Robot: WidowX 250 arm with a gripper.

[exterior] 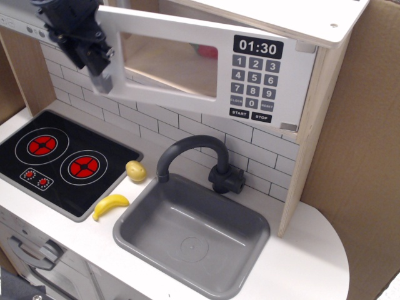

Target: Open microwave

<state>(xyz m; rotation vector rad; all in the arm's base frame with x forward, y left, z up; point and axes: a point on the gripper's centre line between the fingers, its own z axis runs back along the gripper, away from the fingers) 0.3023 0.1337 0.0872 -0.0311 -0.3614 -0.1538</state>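
Note:
The microwave is a pale wood box at the top with a wide white door, a clear window and a black keypad showing 01:30. The door stands swung partly outward at its left end, hinged on the right. My black gripper is at the door's left end, shut on the grey bar handle, which is mostly covered by the fingers. A red item shows dimly inside through the window.
A grey sink with a dark curved faucet sits below. A black stovetop with red burners lies at the left. A yellow banana and a yellow lemon rest on the white counter. Cardboard stands at the right.

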